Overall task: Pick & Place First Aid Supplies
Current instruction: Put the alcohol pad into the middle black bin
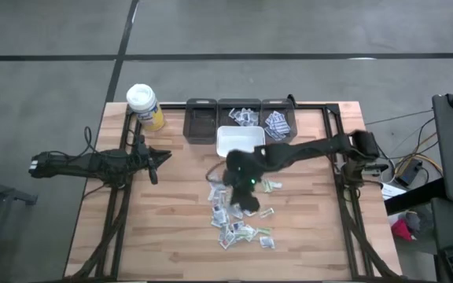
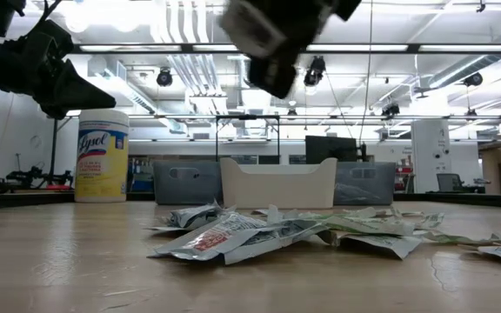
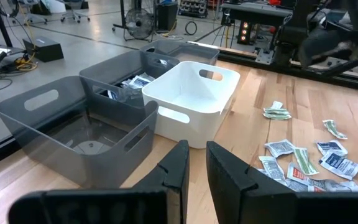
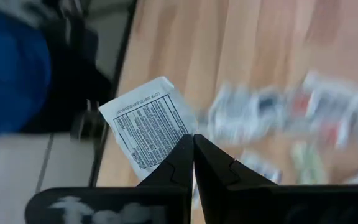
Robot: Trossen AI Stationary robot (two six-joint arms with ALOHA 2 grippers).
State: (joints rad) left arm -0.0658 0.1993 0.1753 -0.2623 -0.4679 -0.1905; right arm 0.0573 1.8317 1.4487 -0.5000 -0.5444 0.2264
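The first aid supplies, small flat white-grey packets with green, red or blue print, lie in a loose pile (image 1: 241, 222) on the wooden table, also seen in the low view (image 2: 259, 233). My right gripper (image 1: 247, 196) hangs above the pile, shut on one white packet with blue print (image 4: 146, 127). In the low view this gripper (image 2: 277, 43) is high over the table. My left gripper (image 1: 160, 157) waits at the table's left side, its fingers (image 3: 179, 171) a narrow gap apart with nothing between them. My right gripper pinches the blue-printed packet between its two fingers at one edge (image 4: 178, 144), close to a corner. Most of the packet sticks out past the fingertips, flat and unfolded. It is lifted clear of the table and the pile.
A white bin (image 1: 240, 141) stands just behind the pile. Three grey bins (image 1: 201, 124) line the far edge, two with packets inside (image 1: 277, 122). A yellow bottle with a white lid (image 1: 144, 106) stands at the far left corner. Bare wood lies left of the pile.
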